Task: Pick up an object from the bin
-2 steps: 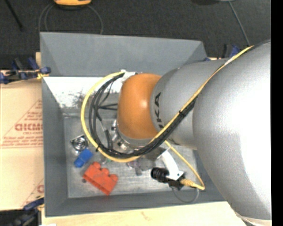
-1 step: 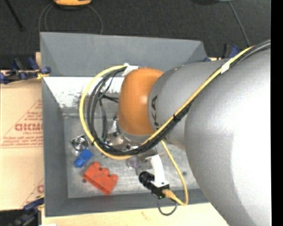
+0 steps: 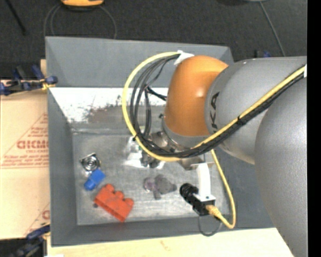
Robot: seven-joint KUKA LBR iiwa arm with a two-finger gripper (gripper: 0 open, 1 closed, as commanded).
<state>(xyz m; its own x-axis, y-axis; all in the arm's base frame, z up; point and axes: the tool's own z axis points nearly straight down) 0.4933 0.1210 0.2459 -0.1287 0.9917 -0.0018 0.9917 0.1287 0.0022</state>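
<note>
My gripper shows below the arm's orange cover, low over the middle of the bin floor. Just in front of it and a little to the right lies a small grey and purple thing. A red toy brick lies near the front left of the bin. Beside the brick, towards the back, is a small blue piece. A shiny metal piece lies just behind the blue one. Whatever sits straight under the gripper is hidden by the arm.
The arm and its looped cables cover the right and back half of the bin. A black and white fitting on a yellow cable hangs by the front right wall. The left wall stands close to the metal piece.
</note>
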